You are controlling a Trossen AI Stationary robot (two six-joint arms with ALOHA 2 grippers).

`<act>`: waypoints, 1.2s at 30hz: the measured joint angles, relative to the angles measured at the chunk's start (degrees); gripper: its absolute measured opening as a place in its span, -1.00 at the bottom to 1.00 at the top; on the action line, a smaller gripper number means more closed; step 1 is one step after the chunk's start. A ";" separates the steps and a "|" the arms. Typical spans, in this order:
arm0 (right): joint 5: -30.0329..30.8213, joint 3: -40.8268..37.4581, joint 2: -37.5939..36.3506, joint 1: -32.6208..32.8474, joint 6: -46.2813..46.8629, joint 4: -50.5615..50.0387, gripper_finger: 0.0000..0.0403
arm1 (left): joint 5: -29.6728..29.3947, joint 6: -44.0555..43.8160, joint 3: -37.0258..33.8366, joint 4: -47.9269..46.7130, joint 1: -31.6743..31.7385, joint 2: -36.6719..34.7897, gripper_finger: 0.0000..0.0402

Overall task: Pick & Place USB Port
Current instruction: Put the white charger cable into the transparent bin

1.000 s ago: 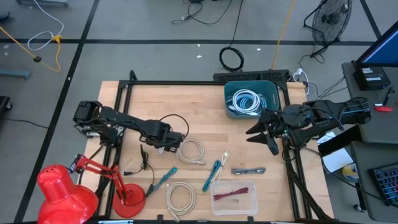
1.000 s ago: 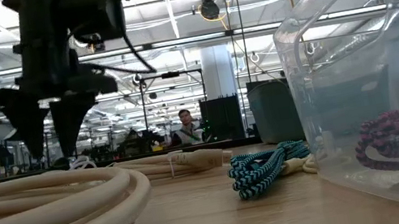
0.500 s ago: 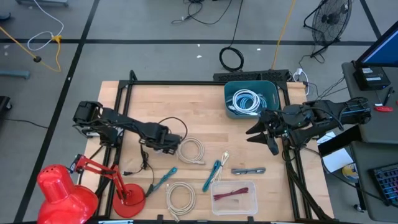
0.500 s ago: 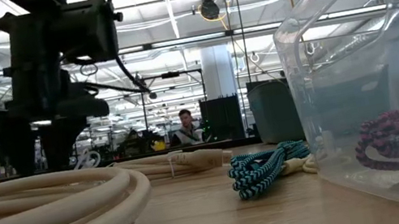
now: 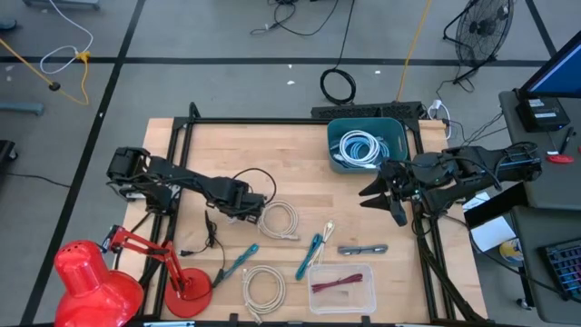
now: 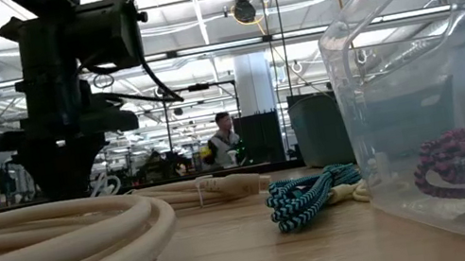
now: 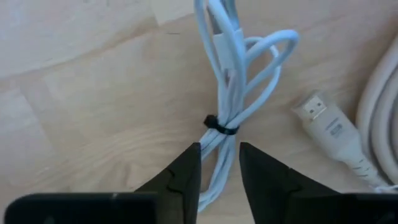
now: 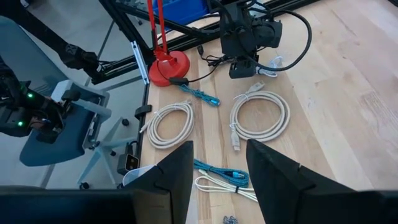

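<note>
left gripper (image 7: 220, 171): jaws straddling white bundled cable (image 7: 225, 99) | beside: cream cable coil (image 5: 280, 219) | right gripper (image 5: 381, 197): spread, idle near teal bin (image 5: 397, 127)

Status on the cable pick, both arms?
Left gripper down, fingers astride the tied white cable bundle. Right gripper open, hovering beside teal bin. Cream cable's plug lies close alongside.

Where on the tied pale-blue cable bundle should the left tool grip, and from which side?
Grip the tied pale-blue cable bundle just beside its black tie, where the strands are cinched narrowest, coming straight down from above. The left tool already straddles that waist, one finger on each side.
</note>
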 joint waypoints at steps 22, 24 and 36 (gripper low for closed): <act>-0.02 -0.02 0.02 0.00 0.46 0.03 -0.31 | 4.71 2.97 -6.00 10.41 4.01 -0.38 -0.22; -0.02 -0.02 0.00 0.00 0.46 0.05 -0.31 | 4.77 2.47 -6.12 10.20 3.91 -0.36 -0.21; -0.02 -0.02 0.00 0.00 0.48 0.35 -0.31 | 4.60 2.32 -6.26 9.52 3.81 -0.24 -0.87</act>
